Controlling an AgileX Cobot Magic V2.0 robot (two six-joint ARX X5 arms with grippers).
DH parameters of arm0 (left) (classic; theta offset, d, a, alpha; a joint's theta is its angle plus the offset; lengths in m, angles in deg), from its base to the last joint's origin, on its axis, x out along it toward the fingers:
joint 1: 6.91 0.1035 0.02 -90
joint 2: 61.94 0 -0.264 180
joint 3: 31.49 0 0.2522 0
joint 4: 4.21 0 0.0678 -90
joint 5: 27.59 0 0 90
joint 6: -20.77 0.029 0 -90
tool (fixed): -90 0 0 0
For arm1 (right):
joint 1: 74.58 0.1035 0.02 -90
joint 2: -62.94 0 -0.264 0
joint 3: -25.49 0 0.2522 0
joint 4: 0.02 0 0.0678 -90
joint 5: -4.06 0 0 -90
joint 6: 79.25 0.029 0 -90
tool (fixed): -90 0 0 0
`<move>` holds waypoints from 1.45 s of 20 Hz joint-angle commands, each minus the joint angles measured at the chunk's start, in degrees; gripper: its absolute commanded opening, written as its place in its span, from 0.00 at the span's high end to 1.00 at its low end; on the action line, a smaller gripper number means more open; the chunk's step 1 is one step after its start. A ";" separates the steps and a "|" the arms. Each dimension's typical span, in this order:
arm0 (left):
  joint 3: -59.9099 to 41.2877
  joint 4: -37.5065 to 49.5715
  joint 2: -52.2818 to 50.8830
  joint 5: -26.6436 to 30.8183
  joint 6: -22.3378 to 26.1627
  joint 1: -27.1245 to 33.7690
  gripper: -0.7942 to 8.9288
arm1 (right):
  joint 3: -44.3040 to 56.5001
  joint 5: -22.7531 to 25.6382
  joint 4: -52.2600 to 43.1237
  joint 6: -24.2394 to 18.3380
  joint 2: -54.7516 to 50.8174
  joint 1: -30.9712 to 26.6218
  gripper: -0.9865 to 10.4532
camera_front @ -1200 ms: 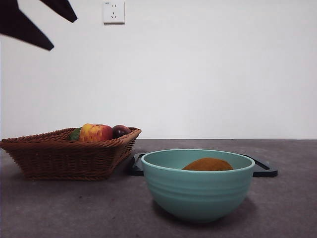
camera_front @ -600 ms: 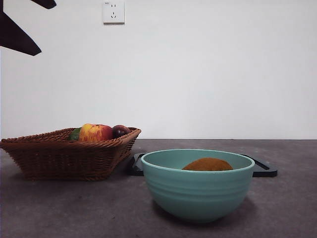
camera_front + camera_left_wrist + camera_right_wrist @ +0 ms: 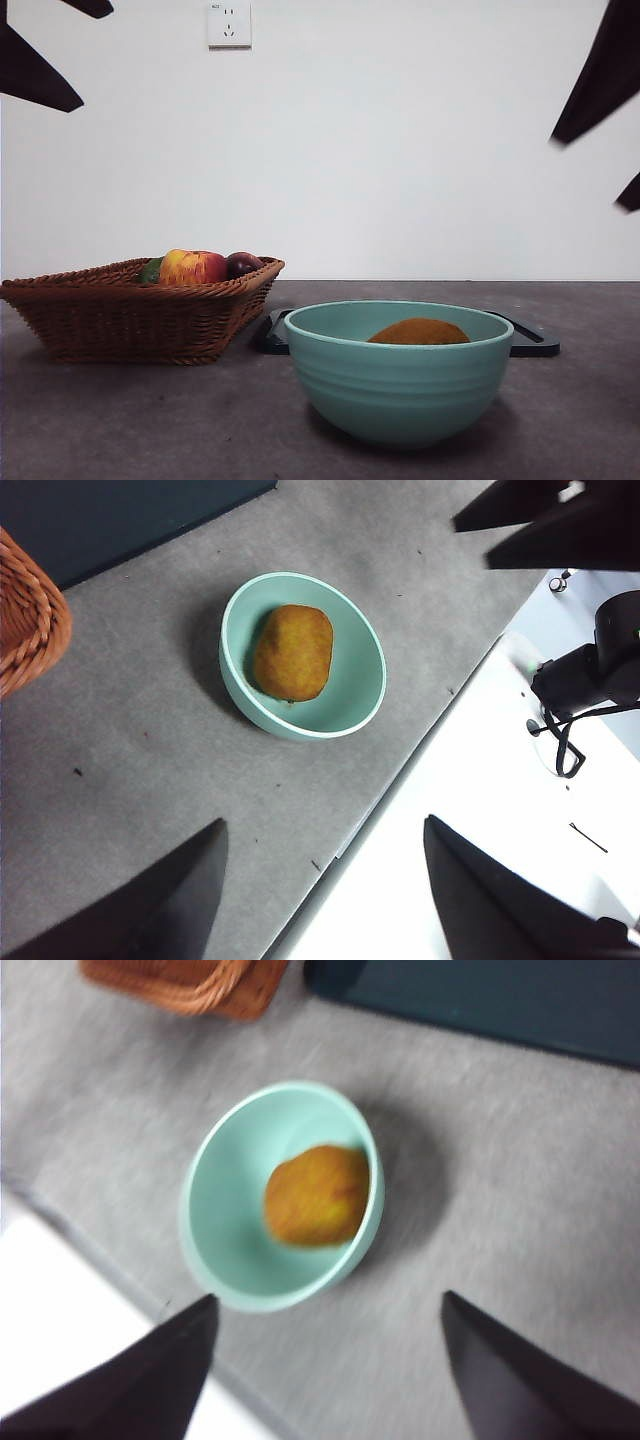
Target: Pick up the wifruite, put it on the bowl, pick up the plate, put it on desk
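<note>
The brown fuzzy wifruite (image 3: 419,332) lies inside the teal-green bowl (image 3: 400,390), which stands on the desk (image 3: 120,425) near the front. It also shows in the left wrist view (image 3: 292,652) and, blurred, in the right wrist view (image 3: 317,1195). My left gripper (image 3: 322,830) is open and empty, high up to the left of the bowl (image 3: 366,695), and shows at the front view's top left (image 3: 95,55). My right gripper (image 3: 328,1300) is open and empty, above the desk to the right of the bowl (image 3: 215,1225), at the front view's top right (image 3: 590,172).
A glossy black tray (image 3: 530,342) lies flat on the desk just behind the bowl. A brown wicker basket (image 3: 130,320) stands at the left, holding a red-yellow apple (image 3: 192,268) and a dark purple fruit (image 3: 243,264). A white wall rises behind.
My right gripper has come into the front view at the top right. My left gripper drew back a little up and to the left. The bowl and wifruite have not moved.
</note>
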 commanded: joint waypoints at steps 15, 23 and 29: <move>0.39 0.44 0.26 -0.46 0.90 -0.17 0.60 | 1.57 19.02 -20.65 6.64 23.37 14.84 0.82; 0.39 0.48 0.26 -0.46 1.33 -0.17 0.60 | 1.57 19.08 -23.89 6.62 27.23 15.15 0.91; 0.39 0.52 0.26 -0.46 1.53 -0.17 0.60 | 0.66 18.25 -25.09 6.62 26.80 15.58 0.91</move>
